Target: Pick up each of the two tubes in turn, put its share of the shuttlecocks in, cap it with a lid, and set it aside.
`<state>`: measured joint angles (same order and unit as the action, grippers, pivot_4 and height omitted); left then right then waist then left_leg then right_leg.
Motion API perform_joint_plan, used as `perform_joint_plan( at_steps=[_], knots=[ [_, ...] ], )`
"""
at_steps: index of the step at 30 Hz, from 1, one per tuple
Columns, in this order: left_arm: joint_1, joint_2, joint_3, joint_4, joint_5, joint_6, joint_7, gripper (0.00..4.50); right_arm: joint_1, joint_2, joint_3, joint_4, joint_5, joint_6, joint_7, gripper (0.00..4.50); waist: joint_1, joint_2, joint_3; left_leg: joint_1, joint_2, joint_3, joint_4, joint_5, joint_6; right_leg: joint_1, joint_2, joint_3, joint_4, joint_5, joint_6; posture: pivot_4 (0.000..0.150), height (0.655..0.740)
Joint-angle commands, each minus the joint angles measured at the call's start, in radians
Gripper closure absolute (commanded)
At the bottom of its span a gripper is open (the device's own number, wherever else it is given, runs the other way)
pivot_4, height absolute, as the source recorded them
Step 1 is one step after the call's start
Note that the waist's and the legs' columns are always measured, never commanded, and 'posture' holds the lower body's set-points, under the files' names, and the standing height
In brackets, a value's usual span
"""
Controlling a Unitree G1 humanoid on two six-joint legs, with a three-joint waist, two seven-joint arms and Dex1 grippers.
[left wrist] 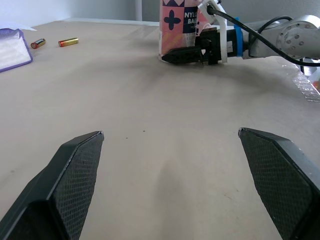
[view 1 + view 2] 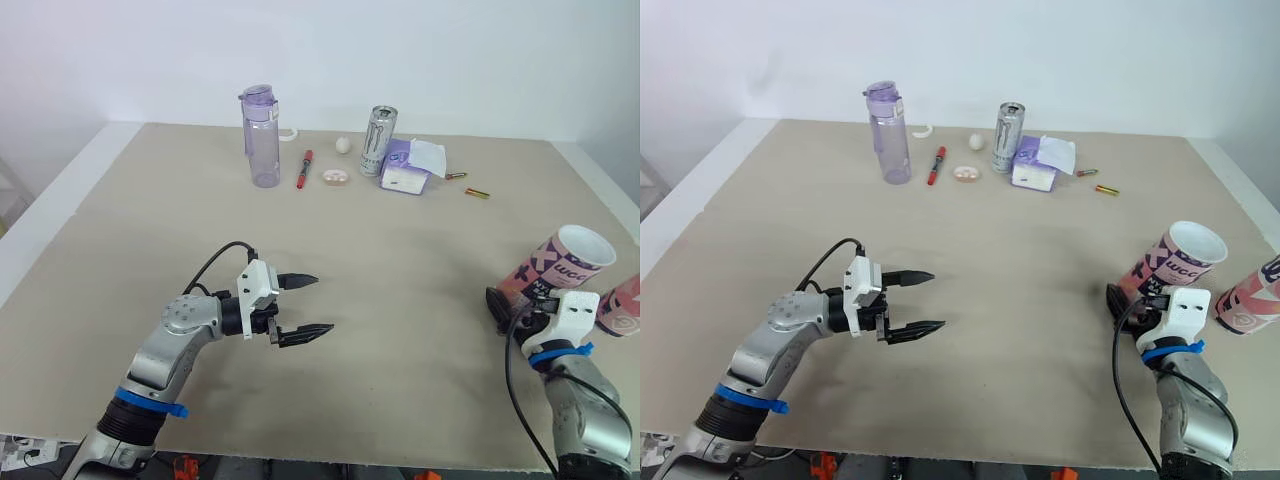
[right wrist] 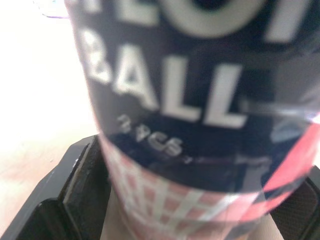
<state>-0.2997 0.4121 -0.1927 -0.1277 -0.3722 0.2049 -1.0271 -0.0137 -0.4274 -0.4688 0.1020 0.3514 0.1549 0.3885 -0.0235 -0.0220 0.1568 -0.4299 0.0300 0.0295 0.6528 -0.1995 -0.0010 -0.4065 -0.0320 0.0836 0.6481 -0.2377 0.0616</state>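
Right wrist view: pink tube (image 3: 200,125) fills the gap between both fingers (image 3: 75,190).
Right gripper (image 2: 510,300): closed on the pink tube's lower end, at the table's (image 2: 400,260) right side.
Left gripper (image 2: 322,304): fingers wide apart, empty, over the table.
Second tube (image 2: 622,308): just beside the pink tube.

A bottle (image 2: 261,137) stands at the table's (image 2: 400,290) twelve o'clock; at its three o'clock, a pen (image 2: 303,169), a can (image 2: 378,141), perhaps tissues (image 2: 410,167).
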Motion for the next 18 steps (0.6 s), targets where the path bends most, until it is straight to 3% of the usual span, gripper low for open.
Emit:
perform_joint_plan(
  at_steps=[1, 8, 14, 18],
  knots=[
    [-0.014, 0.009, 0.012, -0.02, -0.006, 0.0, -0.001, 0.0, 0.135, 0.015, -0.011, -0.164, 0.037, 0.057, 0.004, 0.07, 0.0, 0.0, 0.0, 0.0, 0.0, 0.0, 0.0, 0.0, 0.0, 0.0, 0.0, 0.0, 0.0, 0.0, 0.0, 0.15, 0.74],
    [-0.014, 0.013, 0.017, -0.011, -0.007, 0.003, 0.001, 0.0, 0.273, -0.022, -0.022, -0.357, 0.076, 0.143, 0.032, 0.07, 0.002, 0.0, 0.0, 0.0, 0.001, -0.001, -0.002, 0.0, 0.0, 0.0, 0.0, -0.001, 0.0, -0.004, 0.003, 0.15, 0.74],
    [-0.021, 0.029, 0.033, 0.021, 0.009, 0.001, 0.011, 0.0, 0.375, -0.153, 0.023, -0.498, 0.045, 0.166, 0.172, 0.07, 0.001, 0.001, 0.0, 0.001, 0.001, -0.001, -0.001, 0.0, 0.0, -0.001, -0.002, -0.001, 0.0, -0.004, 0.003, 0.15, 0.74],
    [0.005, 0.061, 0.059, 0.008, 0.02, 0.018, 0.042, 0.0, 0.235, -0.22, 0.188, -0.553, 0.043, 0.127, 0.304, 0.07, 0.001, 0.001, 0.0, 0.0, 0.001, -0.001, -0.001, 0.0, 0.0, -0.001, -0.002, -0.001, -0.001, -0.004, 0.003, 0.15, 0.74]
  ],
)
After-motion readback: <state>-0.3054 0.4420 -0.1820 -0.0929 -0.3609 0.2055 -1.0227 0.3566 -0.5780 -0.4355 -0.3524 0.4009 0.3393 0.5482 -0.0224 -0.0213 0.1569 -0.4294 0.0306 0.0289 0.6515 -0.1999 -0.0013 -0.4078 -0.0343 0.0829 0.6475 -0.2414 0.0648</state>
